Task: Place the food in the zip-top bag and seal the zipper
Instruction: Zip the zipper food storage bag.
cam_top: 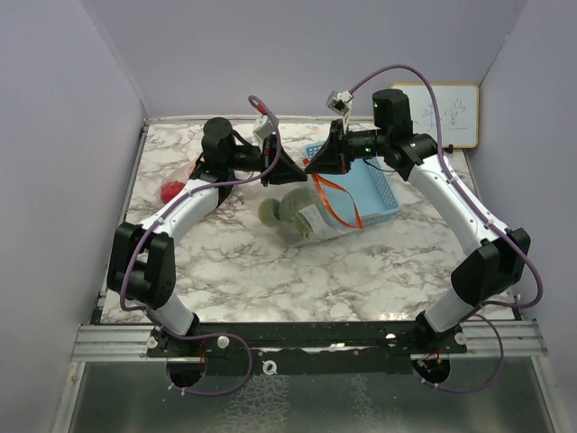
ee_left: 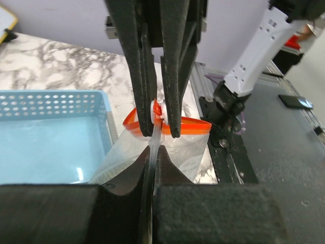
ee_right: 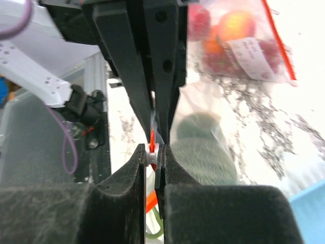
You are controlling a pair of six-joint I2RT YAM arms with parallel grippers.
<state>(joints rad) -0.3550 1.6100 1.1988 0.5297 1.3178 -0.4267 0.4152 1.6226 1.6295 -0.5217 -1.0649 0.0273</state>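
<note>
A clear zip-top bag (cam_top: 311, 221) with an orange zipper (cam_top: 341, 203) lies mid-table and holds a grey-green melon (cam_top: 293, 207); the melon also shows in the right wrist view (ee_right: 203, 150). My left gripper (cam_top: 290, 170) is shut on the bag's clear top edge (ee_left: 152, 147). My right gripper (cam_top: 314, 164) faces it tip to tip and is shut on the white zipper slider (ee_right: 152, 156), which also shows in the left wrist view (ee_left: 158, 109). The two grippers hold the bag's end raised above the table.
A blue mesh basket (cam_top: 374, 189) stands right behind the bag. A second clear bag (ee_right: 238, 43) with red and orange fruit lies at the table's left, by the left arm, where a red piece (cam_top: 171, 191) shows. A whiteboard (cam_top: 451, 113) leans at the back right.
</note>
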